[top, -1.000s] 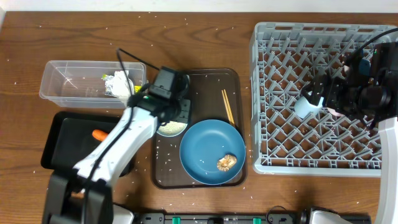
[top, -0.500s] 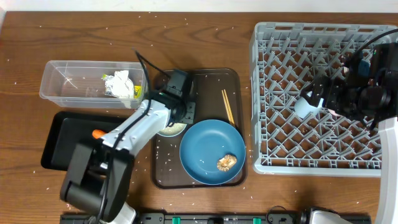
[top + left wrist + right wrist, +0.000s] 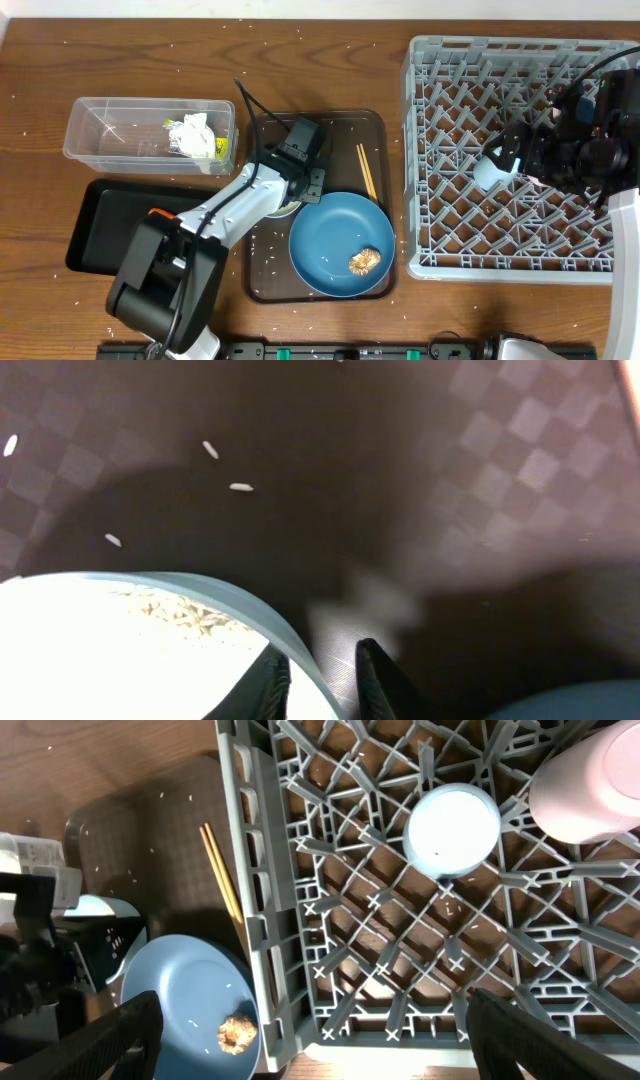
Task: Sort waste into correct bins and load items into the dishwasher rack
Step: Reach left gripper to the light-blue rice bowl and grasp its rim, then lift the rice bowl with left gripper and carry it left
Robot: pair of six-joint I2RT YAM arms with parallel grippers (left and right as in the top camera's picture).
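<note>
**Left jaws straddle the bowl rim on the brown tray**

The white bowl (image 3: 90,660) sits on the left half of the brown serving tray (image 3: 345,119), with white rice grains (image 3: 170,612) lying inside it. The left gripper (image 3: 320,682) is right on it. One finger is inside the rim and one outside, with a narrow gap. Whether they are actually pinching the rim, I cannot tell.

On the tray's near right lies the large blue plate (image 3: 330,235), which carries the small brown food lump (image 3: 362,261). The wooden chopsticks (image 3: 366,170) lie on the tray just beyond the plate.

Left of the tray and farther back is the clear tub (image 3: 110,125), holding crumpled white paper (image 3: 190,130) and the yellow-green wrapper (image 3: 217,150). Just left of the tray is the black tray (image 3: 100,235), with the orange carrot (image 3: 157,213) in it.

Right of the tray stands the grey dishwasher rack (image 3: 470,230). The light blue cup (image 3: 452,828) and the pink cup (image 3: 585,780) are inside it. The right gripper (image 3: 312,1005) hangs over the rack, jaws spread wide and gripping nothing.
</note>
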